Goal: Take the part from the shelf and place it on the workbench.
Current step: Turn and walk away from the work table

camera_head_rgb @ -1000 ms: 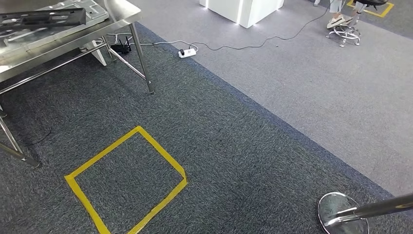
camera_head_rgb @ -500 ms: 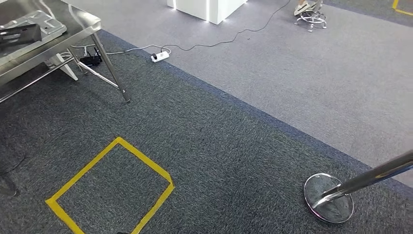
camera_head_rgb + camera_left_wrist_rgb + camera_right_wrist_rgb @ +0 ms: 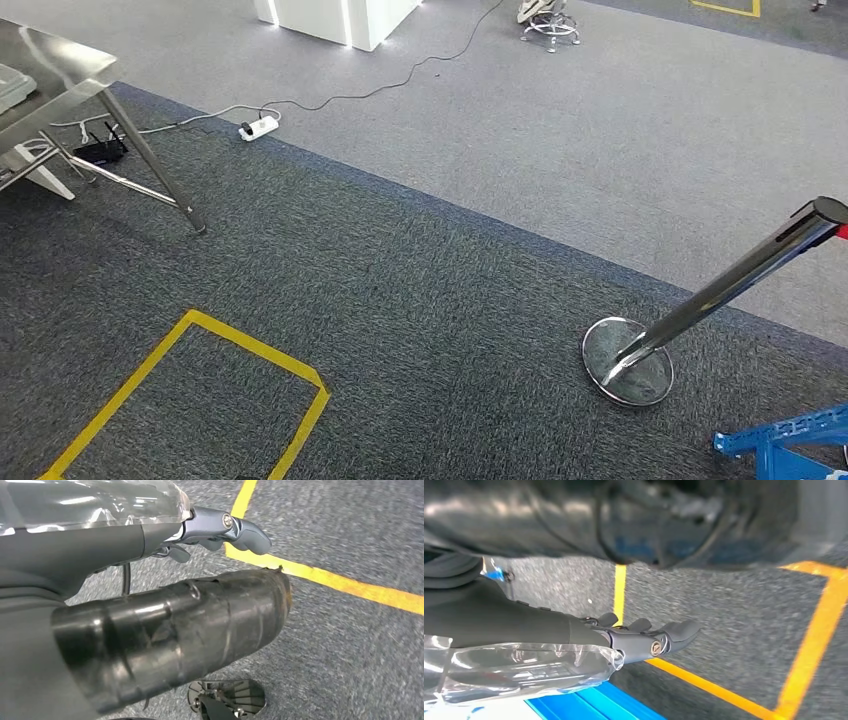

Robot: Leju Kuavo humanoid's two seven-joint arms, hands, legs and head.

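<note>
In the left wrist view my left hand (image 3: 220, 530) hangs over the carpet with its fingers stretched out and nothing in them. My right hand (image 3: 644, 635) hangs the same way in the right wrist view, fingers apart and empty. The steel workbench (image 3: 60, 60) shows just its corner and one leg at the far left of the head view. A blue frame (image 3: 790, 440) pokes in at the bottom right of that view, and a blue edge (image 3: 589, 705) lies close to my right hand.
A chrome stanchion (image 3: 720, 290) on a round base (image 3: 628, 360) leans at the right. A yellow tape square (image 3: 200, 390) marks the dark carpet at the lower left. A power strip (image 3: 258, 127) with cables lies beyond the workbench, near a white cabinet (image 3: 330, 15).
The camera has turned to the right: the workbench and tape square slid left, the stanchion came further into view, and the blue frame appeared at the bottom right.
</note>
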